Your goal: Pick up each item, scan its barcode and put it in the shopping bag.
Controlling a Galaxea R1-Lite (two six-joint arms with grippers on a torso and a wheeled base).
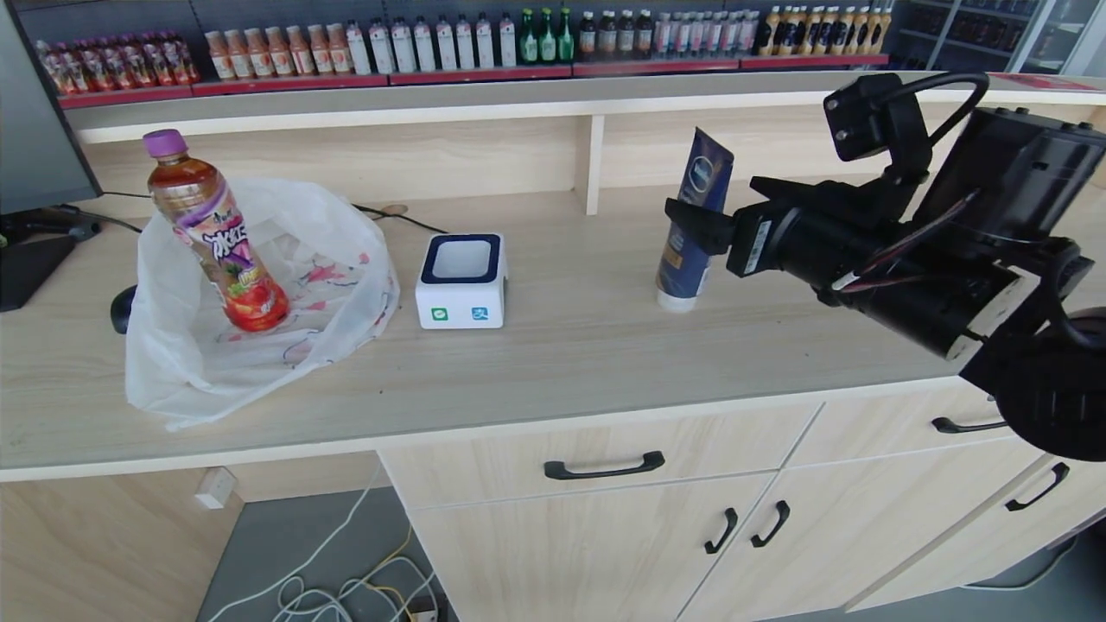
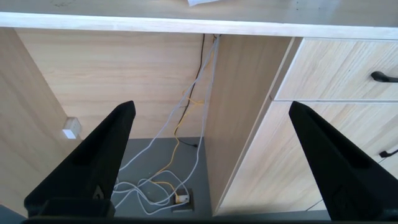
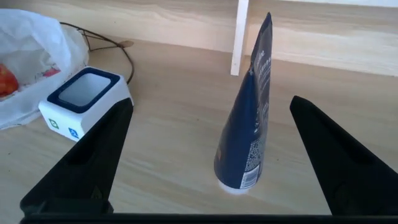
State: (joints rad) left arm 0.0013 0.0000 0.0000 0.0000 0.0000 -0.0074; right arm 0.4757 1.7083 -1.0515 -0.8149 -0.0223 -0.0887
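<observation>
The right claw [image 3: 210, 102] gapes wide, empty; a blue tube [image 3: 249, 130] stands upright just ahead of it. The left claw [image 2: 211, 107], likewise spread, holds nothing.

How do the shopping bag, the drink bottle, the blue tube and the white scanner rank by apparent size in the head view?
1. shopping bag, clearly largest.
2. drink bottle.
3. blue tube and white scanner look about alike, so left unranked.

One scanner [image 1: 460, 281] on the worktop [image 1: 587, 341] — one bottle [image 1: 216, 233] and one shopping bag [image 1: 350, 289] to its left, one blue tube [image 1: 708, 173] to its right.
</observation>
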